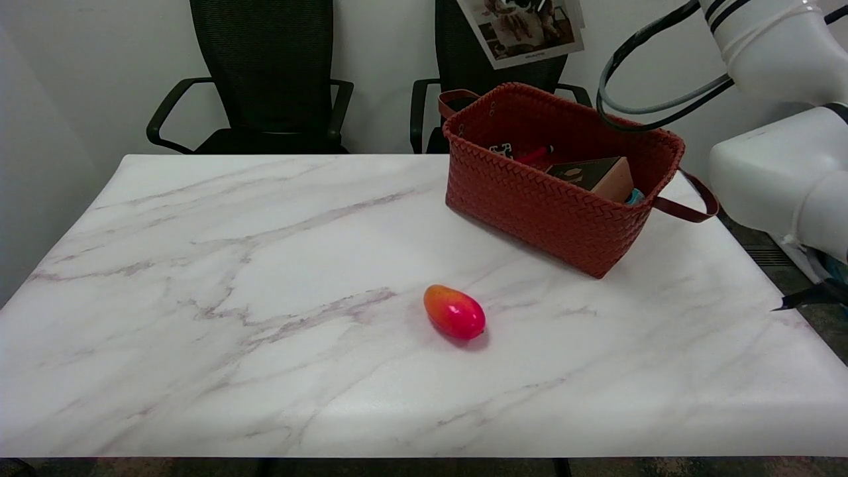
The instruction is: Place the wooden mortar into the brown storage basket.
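The brown woven storage basket [543, 199] stands at the back right of the marble table, with a looped handle at each end. Inside it I see a tan-sided block with a dark top [599, 175], a red stick-like item [533, 155] and a bit of something teal [635, 195]. I cannot make out a wooden mortar on the table or pick one out in the basket. Only the white links of my right arm [782, 165] show at the right edge, beside and above the basket. The hand itself is outside the picture.
A red-orange mango [454, 311] lies on the marble table [232, 265], in front of the basket. Two black office chairs [265, 79] stand behind the far edge. Black and grey cables [636, 106] loop from the arm over the basket's right end.
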`<move>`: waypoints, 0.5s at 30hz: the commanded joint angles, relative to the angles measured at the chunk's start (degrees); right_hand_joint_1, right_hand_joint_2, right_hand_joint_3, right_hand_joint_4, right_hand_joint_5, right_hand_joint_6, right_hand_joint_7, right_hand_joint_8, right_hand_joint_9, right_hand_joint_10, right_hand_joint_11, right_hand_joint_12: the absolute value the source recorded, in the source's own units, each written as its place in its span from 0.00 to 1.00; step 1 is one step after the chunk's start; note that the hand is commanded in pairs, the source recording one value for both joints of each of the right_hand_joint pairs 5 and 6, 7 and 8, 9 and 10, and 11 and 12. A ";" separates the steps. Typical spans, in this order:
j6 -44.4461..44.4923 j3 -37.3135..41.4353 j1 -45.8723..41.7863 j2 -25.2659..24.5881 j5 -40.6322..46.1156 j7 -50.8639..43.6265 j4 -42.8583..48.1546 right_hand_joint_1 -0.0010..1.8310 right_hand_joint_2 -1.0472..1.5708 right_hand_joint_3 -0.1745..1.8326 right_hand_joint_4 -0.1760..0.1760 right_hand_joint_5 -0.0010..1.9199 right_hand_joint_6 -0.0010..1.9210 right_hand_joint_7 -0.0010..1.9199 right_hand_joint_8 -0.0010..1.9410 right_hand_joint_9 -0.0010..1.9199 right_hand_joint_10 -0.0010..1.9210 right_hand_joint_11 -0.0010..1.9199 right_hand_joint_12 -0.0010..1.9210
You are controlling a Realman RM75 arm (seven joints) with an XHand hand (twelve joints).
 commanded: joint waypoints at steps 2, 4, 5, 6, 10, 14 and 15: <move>-2.12 0.80 -5.21 4.13 -2.31 7.10 2.57 0.73 0.50 1.00 0.50 0.53 0.53 0.73 0.72 0.77 0.77 0.76 0.76; -1.79 1.08 -5.76 4.32 -2.31 7.70 2.73 0.73 0.50 1.00 0.50 0.53 0.53 0.73 0.72 0.77 0.77 0.76 0.76; -1.68 1.05 -6.00 4.48 -2.31 7.78 2.79 0.73 0.50 1.00 0.50 0.54 0.54 0.73 0.73 0.77 0.77 0.76 0.76; -1.57 0.96 -6.17 4.66 -2.31 7.73 2.79 0.73 0.50 1.00 0.50 0.54 0.54 0.74 0.73 0.77 0.77 0.76 0.76; -0.23 0.89 -7.35 5.54 -1.96 7.86 2.68 0.72 0.51 1.00 0.50 0.55 0.55 0.74 0.73 0.77 0.77 0.77 0.77; 2.27 1.16 -9.25 6.03 -1.38 8.04 1.58 0.72 0.51 1.00 0.50 0.55 0.55 0.74 0.73 0.77 0.77 0.77 0.76; 2.92 1.16 -9.58 6.08 -1.16 8.04 1.11 0.72 0.51 1.00 0.50 0.55 0.55 0.74 0.73 0.77 0.77 0.77 0.76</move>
